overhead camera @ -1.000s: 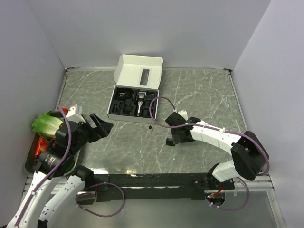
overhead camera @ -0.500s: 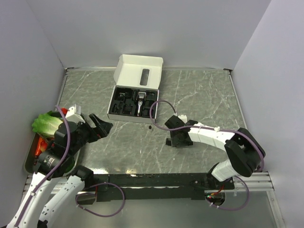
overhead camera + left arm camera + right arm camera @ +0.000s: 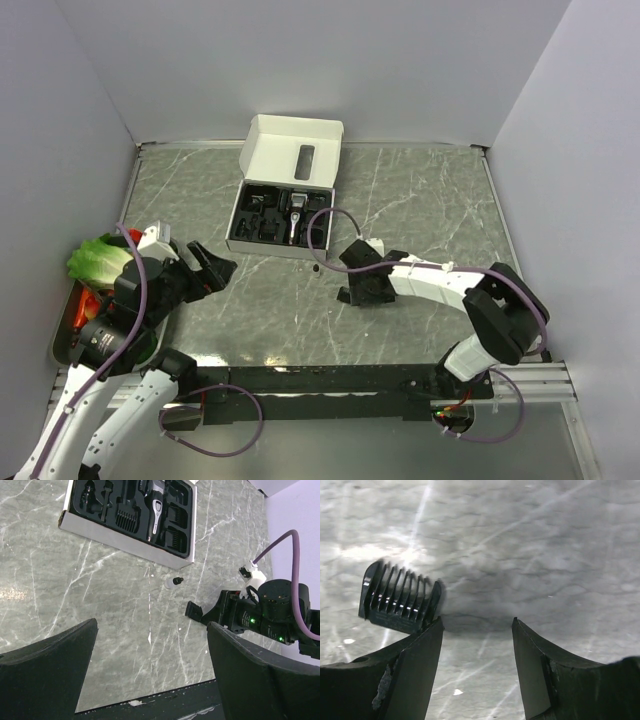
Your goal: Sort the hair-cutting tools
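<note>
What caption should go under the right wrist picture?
Open right hand over the marble table, a black comb attachment beside one finger.

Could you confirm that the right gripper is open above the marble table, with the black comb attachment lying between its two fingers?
Not quite. The right gripper is open above the marble table, but the black comb attachment lies outside the gap, off by the tip of one finger; only bare marble shows between the two. The right wrist view shows this.
</note>
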Motion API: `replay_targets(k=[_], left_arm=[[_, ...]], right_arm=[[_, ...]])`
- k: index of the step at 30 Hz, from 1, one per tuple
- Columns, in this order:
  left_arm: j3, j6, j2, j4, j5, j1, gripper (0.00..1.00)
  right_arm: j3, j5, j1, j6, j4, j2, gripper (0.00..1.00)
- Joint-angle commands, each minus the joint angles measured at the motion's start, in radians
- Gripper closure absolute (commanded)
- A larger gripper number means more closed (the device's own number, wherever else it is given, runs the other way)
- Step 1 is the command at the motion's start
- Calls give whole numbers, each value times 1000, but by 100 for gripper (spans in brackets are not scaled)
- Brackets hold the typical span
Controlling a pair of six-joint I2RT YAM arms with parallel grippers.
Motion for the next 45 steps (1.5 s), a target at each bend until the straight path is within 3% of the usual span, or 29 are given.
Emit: replay_targets(k=[1, 12, 22, 29, 32, 39, 45], left_arm=[[31, 2, -7, 11, -9, -2, 3], [25, -5, -2, 14, -3, -2, 3], [30, -8, -11, -4, -19, -2, 3], [28, -11, -7, -1, -15, -2, 3], [24, -12, -5, 3, -14, -2, 3], [19, -11, -2, 10, -2, -2, 3], [24, 0, -3, 0, 1, -2, 3]], right_arm=[[25, -58, 36, 32, 16, 45, 34], [129, -75, 141, 3, 25, 171, 35], [253, 45, 172, -126, -24, 297, 34], [284, 100, 174, -229, -65, 296, 33], [296, 114, 180, -299, -89, 271, 31], [307, 65, 184, -509, -83, 251, 12], [329, -70, 186, -669, -83, 268, 9]])
